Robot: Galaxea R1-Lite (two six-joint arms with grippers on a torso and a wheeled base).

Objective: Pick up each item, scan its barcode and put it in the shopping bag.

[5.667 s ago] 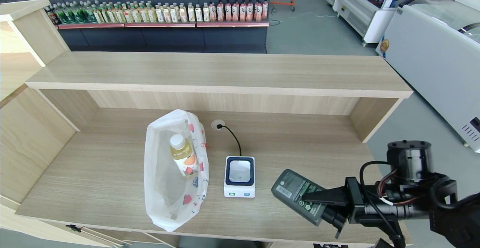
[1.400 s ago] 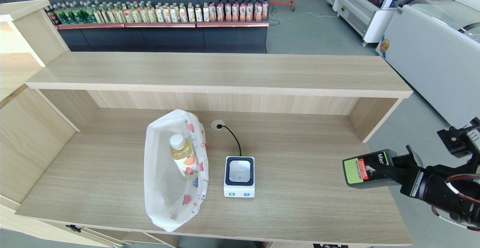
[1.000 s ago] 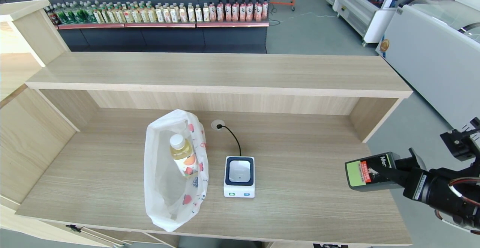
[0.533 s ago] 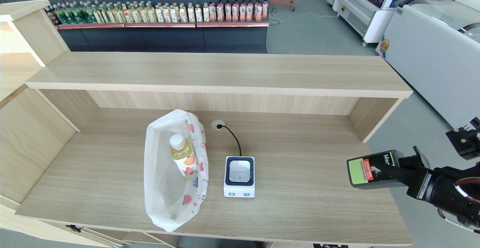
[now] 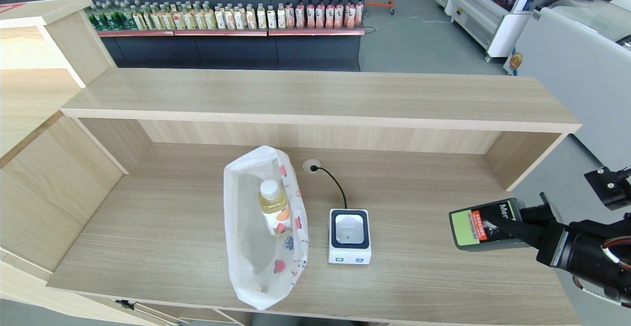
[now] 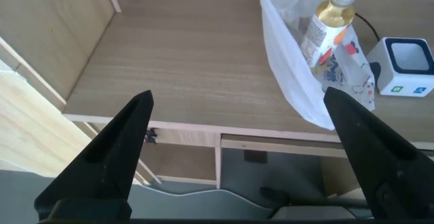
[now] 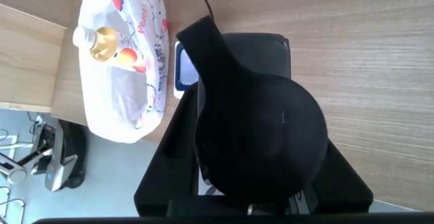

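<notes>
My right gripper [image 5: 508, 223] is shut on a dark pack [image 5: 480, 224] with a green end and a red label, held in the air over the counter's right end, well right of the scanner. In the right wrist view the dark pack [image 7: 258, 129] covers part of the scanner [image 7: 183, 71]. The white scanner [image 5: 349, 236] sits on the counter, its window facing up. Just left of it stands the white shopping bag [image 5: 263, 252] with fruit prints, a bottle [image 5: 272, 208] upright inside. My left gripper [image 6: 244, 156] is open and holds nothing, out past the counter's front edge, off the left side of the shopping bag [image 6: 305, 61].
The wooden counter [image 5: 167, 227] has side walls and a raised shelf [image 5: 315, 94] along the back. A black cable [image 5: 335, 185] runs from the scanner to a hole behind it. Shelves of bottles [image 5: 227, 18] and freezers [image 5: 567, 45] stand beyond.
The head camera has turned, so the whole scene sits further right in the picture. The pack in my right gripper now stands closer to the scanner than half a second ago.
</notes>
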